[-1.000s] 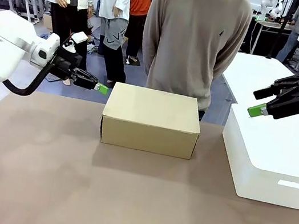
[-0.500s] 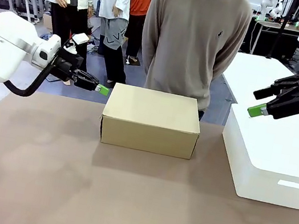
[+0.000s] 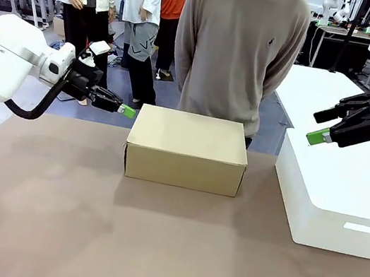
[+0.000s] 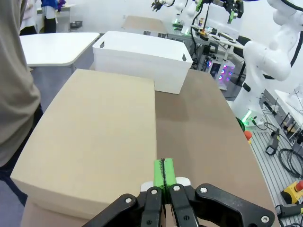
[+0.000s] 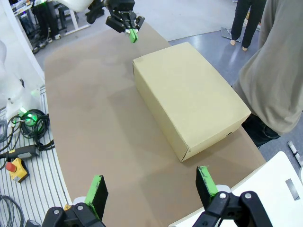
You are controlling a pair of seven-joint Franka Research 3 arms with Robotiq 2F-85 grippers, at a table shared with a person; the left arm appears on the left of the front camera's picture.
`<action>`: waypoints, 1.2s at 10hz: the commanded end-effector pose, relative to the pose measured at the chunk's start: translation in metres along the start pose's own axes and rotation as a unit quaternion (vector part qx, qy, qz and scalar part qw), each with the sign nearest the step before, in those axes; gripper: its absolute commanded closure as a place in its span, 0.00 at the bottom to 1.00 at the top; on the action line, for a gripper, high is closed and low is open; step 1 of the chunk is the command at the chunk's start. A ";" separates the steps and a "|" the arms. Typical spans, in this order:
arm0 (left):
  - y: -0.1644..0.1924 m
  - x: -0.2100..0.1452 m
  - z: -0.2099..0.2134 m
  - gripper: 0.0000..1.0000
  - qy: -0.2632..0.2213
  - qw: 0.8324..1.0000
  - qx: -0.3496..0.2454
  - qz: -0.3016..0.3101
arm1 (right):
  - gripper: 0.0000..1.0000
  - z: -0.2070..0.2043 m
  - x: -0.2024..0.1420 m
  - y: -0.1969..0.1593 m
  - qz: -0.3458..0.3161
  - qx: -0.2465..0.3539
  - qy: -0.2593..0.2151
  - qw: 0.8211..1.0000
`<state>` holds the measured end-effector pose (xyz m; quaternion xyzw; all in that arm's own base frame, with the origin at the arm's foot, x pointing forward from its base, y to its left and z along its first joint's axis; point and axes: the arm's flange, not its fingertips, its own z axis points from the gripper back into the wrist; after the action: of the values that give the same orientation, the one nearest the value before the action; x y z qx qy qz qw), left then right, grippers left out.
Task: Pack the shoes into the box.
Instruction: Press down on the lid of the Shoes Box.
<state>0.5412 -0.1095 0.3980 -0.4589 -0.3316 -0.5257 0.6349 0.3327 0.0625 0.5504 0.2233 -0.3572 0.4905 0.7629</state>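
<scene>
— Where's the box [image 3: 187,148] sitting?

— On the brown desk [image 3: 152,240], lid down, just beyond the tips of the left gripper [image 3: 127,110]. Those jaws are pressed together, green pads flat against each other, pinching nothing. They hover at the box's upper left corner, level with the lid, apart from it as far as I can tell.

— And from that arm's own camera?

— The tan lid stretches away ahead and to one side of the pads [image 4: 164,173], with the white bin [image 4: 142,59] farther off past the box's far end.

— The other arm?

— The right gripper [image 3: 320,138] hangs above the white bin's near corner, jaws spread wide, empty. Its wrist camera looks down between the two fingers [image 5: 206,181] at the desk, the box lying ahead of them (closed, plain cardboard, no shoes to be seen outside it).

— Anyone nearby?

— A person [image 3: 237,51] in a grey-brown sweater stands right behind the box, on the far side from both jaws, arms tucked behind the back.
</scene>
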 end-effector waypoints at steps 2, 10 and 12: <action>0.000 0.000 0.002 1.00 -0.010 1.000 -0.002 -0.007 | 0.00 -0.001 0.002 -0.004 0.010 0.007 -0.019 1.000; -0.092 0.074 0.032 0.55 0.182 0.975 0.125 0.037 | 0.20 -0.051 0.092 -0.045 -0.023 -0.005 0.131 0.991; -0.120 0.079 0.035 0.15 0.212 0.964 0.143 0.071 | 0.60 -0.081 0.114 -0.063 -0.022 -0.012 0.154 0.988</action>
<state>0.4610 -0.1058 0.5086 -0.2740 -0.2464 -0.5274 0.7655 0.4302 0.1527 0.5770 0.1597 -0.2568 0.5022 0.8101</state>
